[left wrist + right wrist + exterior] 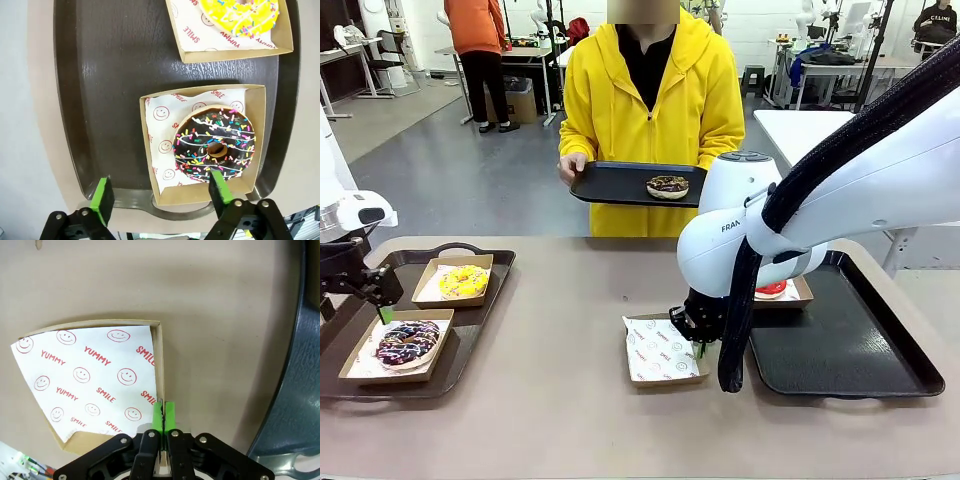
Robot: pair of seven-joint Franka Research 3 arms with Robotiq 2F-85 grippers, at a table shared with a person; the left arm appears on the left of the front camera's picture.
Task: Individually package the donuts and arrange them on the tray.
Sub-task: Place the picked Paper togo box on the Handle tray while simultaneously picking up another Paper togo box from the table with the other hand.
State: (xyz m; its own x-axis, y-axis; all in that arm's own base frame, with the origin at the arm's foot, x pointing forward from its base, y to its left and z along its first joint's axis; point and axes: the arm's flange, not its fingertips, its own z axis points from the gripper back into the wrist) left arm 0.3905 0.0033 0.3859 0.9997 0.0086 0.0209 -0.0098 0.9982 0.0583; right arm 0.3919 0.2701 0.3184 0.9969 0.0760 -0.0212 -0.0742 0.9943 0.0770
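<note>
A dark donut with coloured sprinkles (215,145) (408,343) lies in a paper-lined box on the left tray (470,325). My left gripper (161,192) (375,300) hovers open over that box's near end. A yellow donut (464,282) (240,15) sits in the box behind it. My right gripper (163,415) (698,335) is shut on the side wall of an empty paper-lined box (90,385) (660,350) at mid-table. A red donut (772,290) in a box shows behind my right arm. A chocolate sprinkled donut (667,186) lies on a black tray (610,185) held by the person.
The right tray (840,340) (295,390) lies just right of the empty box, the red donut's box at its far left corner. The person in a yellow hoodie stands at the far edge. Bare tabletop stretches between the two trays.
</note>
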